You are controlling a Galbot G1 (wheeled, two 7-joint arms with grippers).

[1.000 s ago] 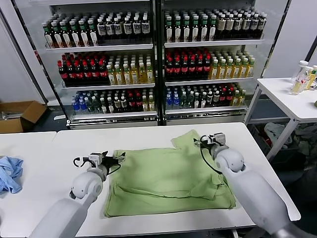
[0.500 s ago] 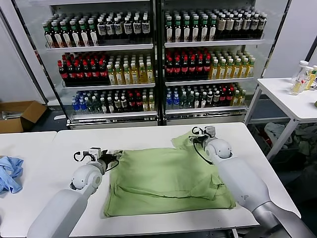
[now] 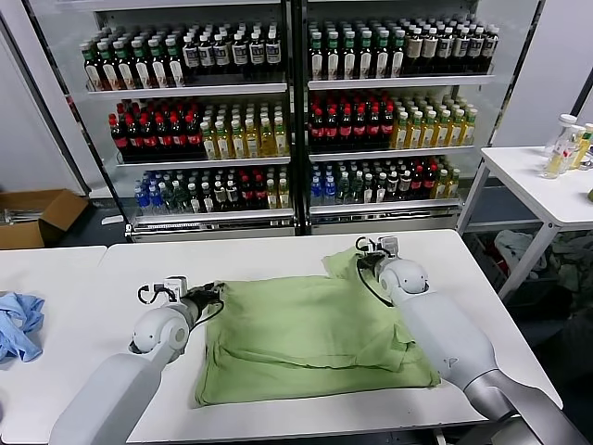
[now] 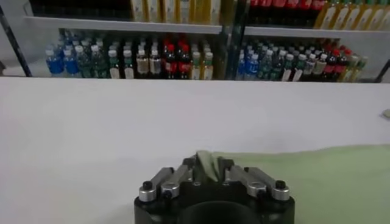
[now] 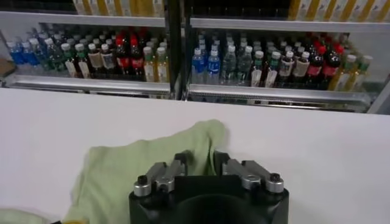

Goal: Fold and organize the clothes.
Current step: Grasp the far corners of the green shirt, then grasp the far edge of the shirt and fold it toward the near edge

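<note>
1. The left gripper is closing on the far-left corner of the light green shirt; in the left wrist view its fingers are on either side of a raised fold of the cloth.
2. The right gripper is closing on the shirt's far-right sleeve; its wrist camera shows the fingers on either side of the green fabric.
3. The shirt lies partly folded across the middle of the white table, spread between the two grippers.
4. A crumpled light blue garment sits well apart on the neighbouring table at the robot's left.
5. Beyond the table stand glass-fronted coolers stocked with bottled drinks.
</note>
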